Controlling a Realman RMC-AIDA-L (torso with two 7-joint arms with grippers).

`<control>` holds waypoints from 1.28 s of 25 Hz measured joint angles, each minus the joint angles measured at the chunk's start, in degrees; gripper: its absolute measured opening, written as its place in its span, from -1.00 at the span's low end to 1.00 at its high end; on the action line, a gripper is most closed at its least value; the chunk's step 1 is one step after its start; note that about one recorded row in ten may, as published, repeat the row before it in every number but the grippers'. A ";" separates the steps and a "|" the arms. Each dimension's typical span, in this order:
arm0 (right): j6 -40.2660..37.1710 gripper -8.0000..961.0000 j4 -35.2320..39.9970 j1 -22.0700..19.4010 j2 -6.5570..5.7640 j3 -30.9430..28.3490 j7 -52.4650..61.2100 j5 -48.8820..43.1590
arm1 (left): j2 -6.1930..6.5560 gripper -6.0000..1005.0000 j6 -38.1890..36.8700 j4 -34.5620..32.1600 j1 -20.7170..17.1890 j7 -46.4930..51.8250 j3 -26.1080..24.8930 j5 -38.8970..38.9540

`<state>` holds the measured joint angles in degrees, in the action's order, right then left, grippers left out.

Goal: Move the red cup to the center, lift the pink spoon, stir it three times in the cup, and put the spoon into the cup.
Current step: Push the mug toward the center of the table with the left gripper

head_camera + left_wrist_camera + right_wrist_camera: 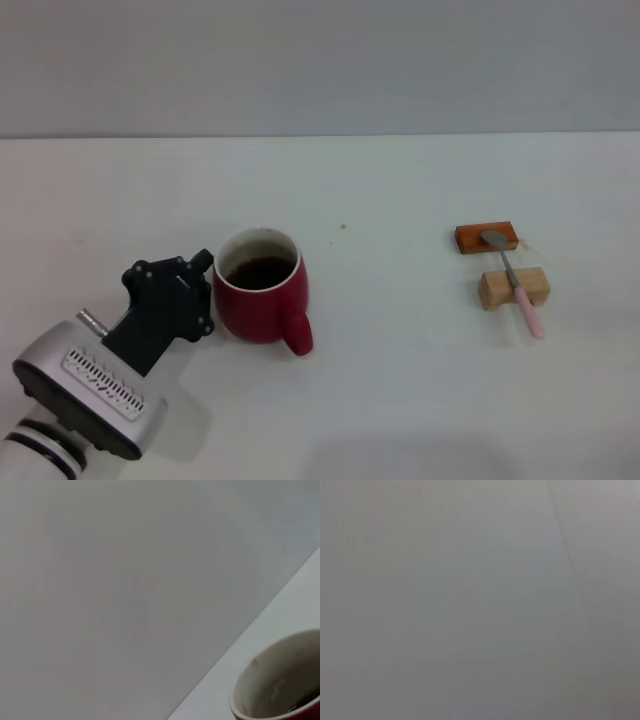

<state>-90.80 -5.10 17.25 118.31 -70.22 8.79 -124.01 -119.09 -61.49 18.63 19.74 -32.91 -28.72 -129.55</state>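
Nudging the red cup (262, 288) centerward, left gripper (205, 290) sits against its side; claw closed. Next: right arm, unseen, grabs pink spoon (515, 285).

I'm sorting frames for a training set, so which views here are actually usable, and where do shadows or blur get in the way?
Head view: even light, soft shadows beside the red cup and under the left claw; the pink spoon is clear. Left wrist view: mostly blank wall, with only the cup's rim visible, soft-focused, in one corner. Right wrist view: featureless grey, nothing usable.
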 joint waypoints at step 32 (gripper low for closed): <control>0.01 0.58 -0.28 0.07 0.41 0.09 0.00 -0.09 | 0.00 -0.84 3.39 6.94 -0.07 0.71 4.26 0.16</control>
<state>-90.79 -5.37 17.32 118.72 -70.13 8.79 -124.10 -119.09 -58.10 25.57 19.67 -32.20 -24.46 -129.39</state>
